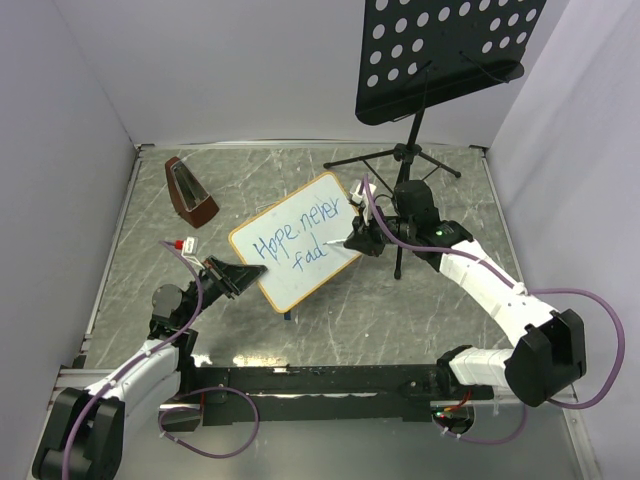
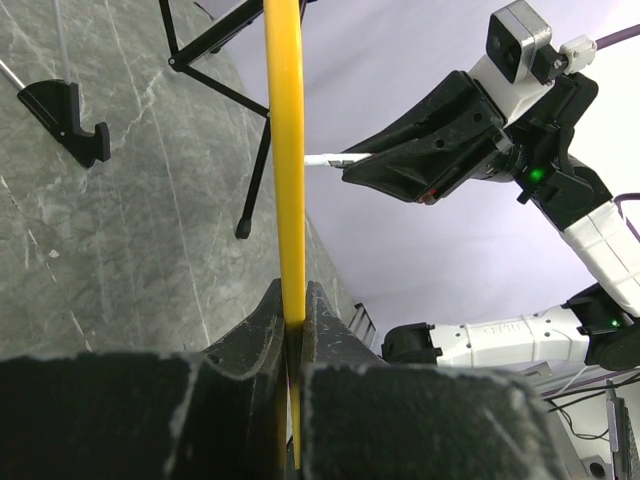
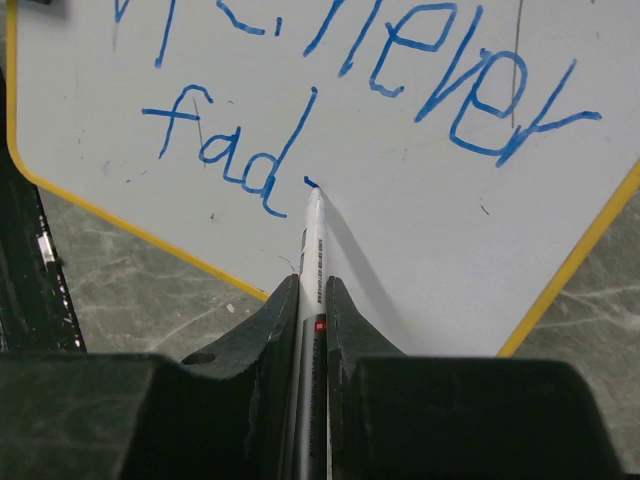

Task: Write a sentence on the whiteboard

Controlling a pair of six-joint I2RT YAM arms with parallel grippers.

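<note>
Centrally on the grey marbled table [image 1: 400, 315], the tan-framed white whiteboard [image 1: 295, 262], its eight-o'clock edge clamped by the left gripper [image 1: 252, 271], carries blue words [image 1: 300, 238] "Hope never fad"; the right wrist view shows the white marker [image 3: 314, 235], pinched by the right gripper [image 3: 313, 292], touching it.

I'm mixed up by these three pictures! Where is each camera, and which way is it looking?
Top external: high behind the arms, looking down at the table; left arm and right arm show.
Left wrist: on the left arm, facing along the whiteboard edge-on; left gripper clamps it.
Right wrist: on the right arm, facing the sentence; right gripper pinches the marker.
Shared: all three show the whiteboard.
</note>
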